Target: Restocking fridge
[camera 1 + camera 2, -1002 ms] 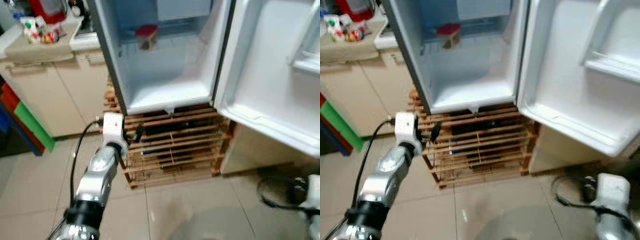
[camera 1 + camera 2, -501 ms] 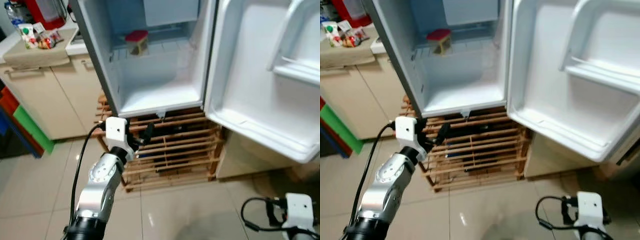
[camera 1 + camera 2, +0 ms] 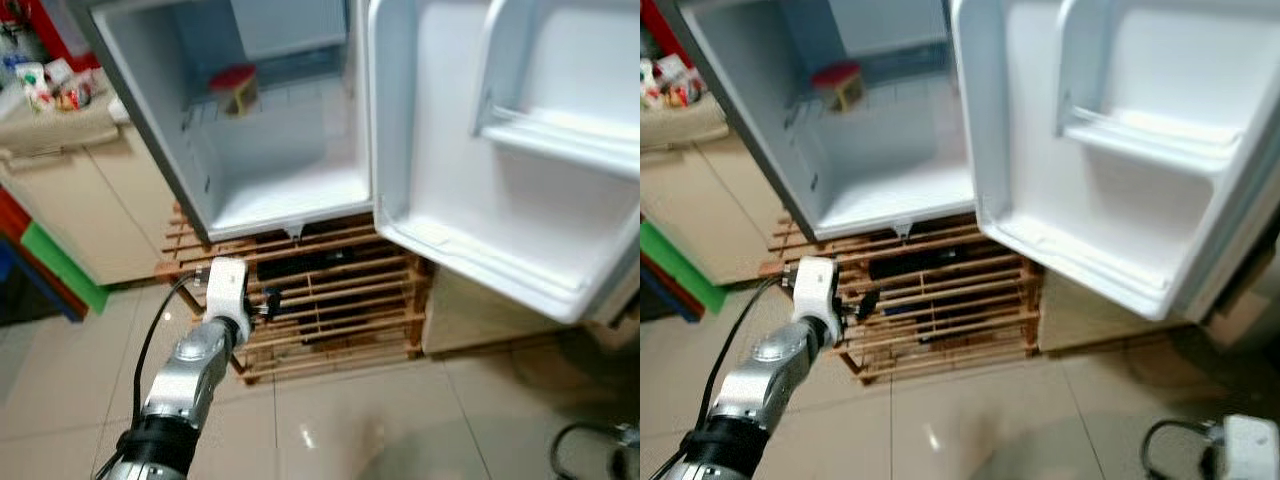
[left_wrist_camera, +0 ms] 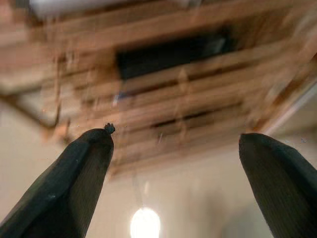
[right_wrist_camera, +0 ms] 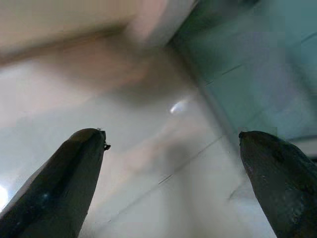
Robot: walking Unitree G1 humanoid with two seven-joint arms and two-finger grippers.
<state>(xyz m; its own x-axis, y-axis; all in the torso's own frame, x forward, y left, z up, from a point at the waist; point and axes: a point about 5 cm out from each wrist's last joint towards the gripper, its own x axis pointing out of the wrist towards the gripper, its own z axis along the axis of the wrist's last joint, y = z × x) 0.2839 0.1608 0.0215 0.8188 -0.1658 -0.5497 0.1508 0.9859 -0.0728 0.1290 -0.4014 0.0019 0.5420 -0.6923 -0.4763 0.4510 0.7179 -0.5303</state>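
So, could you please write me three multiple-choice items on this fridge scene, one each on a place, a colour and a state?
1. Where does the small red-lidded container stand?
A. on the wire shelf inside the white fridge
B. in the door rack
C. on the floor tiles

2. What colour is the slatted crate-like stand under the fridge?
A. white
B. light brown wood
C. blue

3. How are the left gripper's fingers?
A. shut on a bottle
B. shut with nothing held
C. open with nothing held

Answers: 1 A, the container sits on the shelf at the back of the open compartment. 2 B, its wooden slats show brown below the fridge base. 3 C, the left wrist view shows two black fingers wide apart with only the stand beyond them.
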